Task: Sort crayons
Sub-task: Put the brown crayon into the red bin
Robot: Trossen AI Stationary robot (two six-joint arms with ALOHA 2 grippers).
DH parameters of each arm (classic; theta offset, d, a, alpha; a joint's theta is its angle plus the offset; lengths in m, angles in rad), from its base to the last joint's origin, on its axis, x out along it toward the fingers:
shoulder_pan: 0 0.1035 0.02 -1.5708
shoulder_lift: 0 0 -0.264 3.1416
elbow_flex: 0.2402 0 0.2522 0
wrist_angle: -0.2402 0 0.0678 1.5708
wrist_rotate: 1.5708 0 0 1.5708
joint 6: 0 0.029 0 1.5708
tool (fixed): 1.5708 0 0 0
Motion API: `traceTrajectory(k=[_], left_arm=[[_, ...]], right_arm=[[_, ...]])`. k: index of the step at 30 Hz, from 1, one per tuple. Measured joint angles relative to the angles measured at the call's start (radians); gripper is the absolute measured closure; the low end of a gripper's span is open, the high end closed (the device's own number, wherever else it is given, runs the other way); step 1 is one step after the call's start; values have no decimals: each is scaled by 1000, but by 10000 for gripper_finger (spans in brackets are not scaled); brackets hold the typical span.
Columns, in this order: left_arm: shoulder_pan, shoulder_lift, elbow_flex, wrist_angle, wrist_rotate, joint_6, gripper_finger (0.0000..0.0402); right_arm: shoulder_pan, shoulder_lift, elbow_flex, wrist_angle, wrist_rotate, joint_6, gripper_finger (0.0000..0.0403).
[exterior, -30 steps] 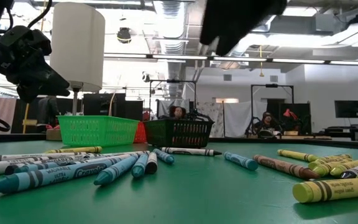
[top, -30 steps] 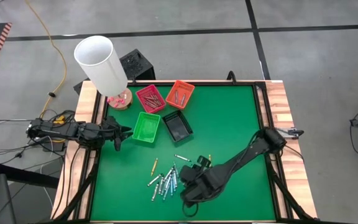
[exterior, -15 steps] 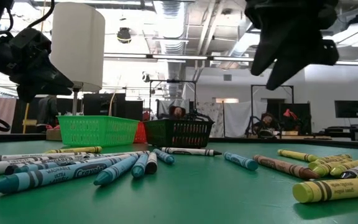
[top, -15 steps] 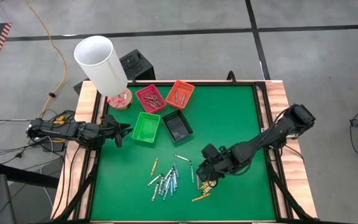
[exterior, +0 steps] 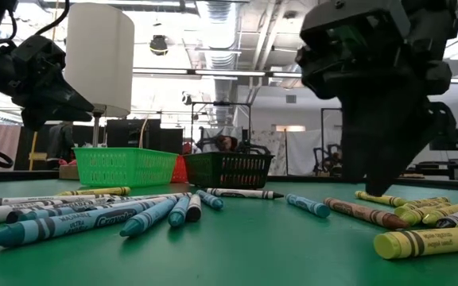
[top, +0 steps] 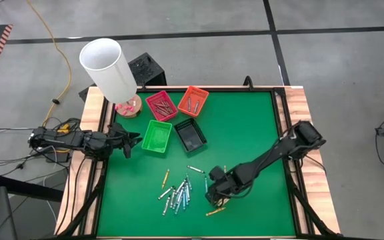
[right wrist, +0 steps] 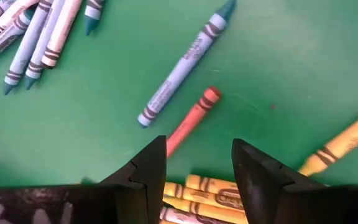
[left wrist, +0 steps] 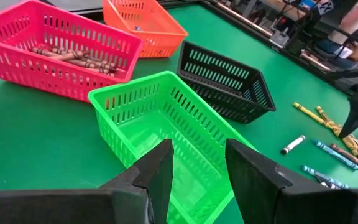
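Crayons [top: 176, 194] lie loose on the green mat near its near edge: light blue and white ones [right wrist: 30, 37], a single light blue one [right wrist: 185, 62], a red-orange one [right wrist: 194, 118] and yellow ones [right wrist: 210, 193]. My right gripper [right wrist: 197, 162] hangs open just above the yellow cluster, pointing steeply down [top: 213, 193]. My left gripper [left wrist: 201, 165] waits open at the table's left edge [top: 129, 141], facing the green tray [left wrist: 179, 130]. Brown crayons lie in the red tray [left wrist: 61, 53].
Four small trays stand at the far left of the mat: red [top: 161, 105], orange [top: 193, 100], green [top: 157, 135], black [top: 190, 135]. A white lamp [top: 109, 67] stands at the far left corner. The mat's right edge is bare.
My right gripper has come down toward the yellow crayons near the table's near edge, swinging first to the right and then back left, and its wrist has rolled. Its fingers have stayed open. No crayon has moved.
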Motion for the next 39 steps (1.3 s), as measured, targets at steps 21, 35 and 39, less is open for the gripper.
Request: traceTrajectory(k=[21,35,39], left_arm=[[0,0,1,-3,8,12,265],[0,0,1,-3,10,12,265],[0,0,2,-3,10,9,265]], right_arm=[[0,15,48,-74,90,47,227],[1,15,49,-71,93,54,227],[1,15,49,-71,94,60,227]])
